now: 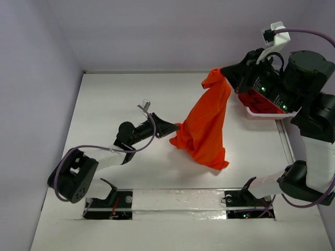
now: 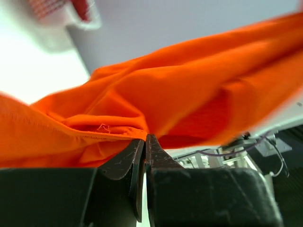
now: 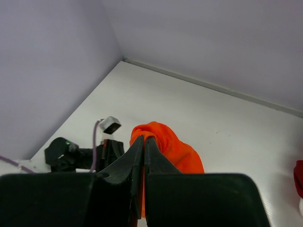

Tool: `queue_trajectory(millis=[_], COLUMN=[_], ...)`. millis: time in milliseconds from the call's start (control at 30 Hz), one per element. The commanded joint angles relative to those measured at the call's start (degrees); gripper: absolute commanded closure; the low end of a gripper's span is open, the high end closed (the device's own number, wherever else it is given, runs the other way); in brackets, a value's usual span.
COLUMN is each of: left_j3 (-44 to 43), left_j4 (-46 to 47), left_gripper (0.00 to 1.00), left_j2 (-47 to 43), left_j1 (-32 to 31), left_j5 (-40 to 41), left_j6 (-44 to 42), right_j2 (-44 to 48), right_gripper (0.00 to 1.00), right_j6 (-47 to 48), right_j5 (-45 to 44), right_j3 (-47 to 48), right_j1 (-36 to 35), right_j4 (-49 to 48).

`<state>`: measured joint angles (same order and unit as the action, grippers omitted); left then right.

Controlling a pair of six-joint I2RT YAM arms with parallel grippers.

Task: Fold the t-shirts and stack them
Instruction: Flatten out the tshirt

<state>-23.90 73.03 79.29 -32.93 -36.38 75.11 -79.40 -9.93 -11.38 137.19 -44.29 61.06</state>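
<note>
An orange t-shirt [image 1: 205, 125] hangs in a long drape over the middle of the table. My right gripper [image 1: 224, 75] is shut on its upper end, holding it up high; in the right wrist view the orange t-shirt [image 3: 176, 147] bunches round the closed tips of the right gripper [image 3: 144, 139]. My left gripper [image 1: 177, 126] is shut on a lower edge of the cloth at its left side. In the left wrist view the left gripper [image 2: 145, 138] pinches a hemmed fold of the orange t-shirt [image 2: 189, 94]. A dark red t-shirt [image 1: 261, 103] lies in the basket.
A white lattice basket [image 1: 264, 112] stands at the right edge of the table, under the right arm. Grey walls close the table at the back and on the left. The arm bases [image 1: 178, 201] sit along the near edge.
</note>
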Motion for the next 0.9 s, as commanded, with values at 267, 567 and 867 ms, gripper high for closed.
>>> queue_trajectory(millis=[267, 567, 867], left_j3=[-9.23, -15.47, -21.62], left_j4=[-22.39, -41.03, -52.64], left_gripper=[1.00, 1.00, 1.00], left_j2=[-17.67, -23.47, -24.71], left_j1=[1.46, 10.33, 18.16], left_j5=[5.52, 10.45, 12.21], left_j6=[-14.11, -19.82, -23.87], right_j2=[1.52, 3.90, 3.46], right_gripper=[1.00, 1.00, 1.00], right_j6=[-3.42, -9.66, -11.33], right_j5=[-20.26, -22.55, -21.50], right_j3=[-0.95, -7.10, -10.88], right_j1=[1.83, 13.70, 22.22], right_j4=[-5.51, -5.16, -5.33])
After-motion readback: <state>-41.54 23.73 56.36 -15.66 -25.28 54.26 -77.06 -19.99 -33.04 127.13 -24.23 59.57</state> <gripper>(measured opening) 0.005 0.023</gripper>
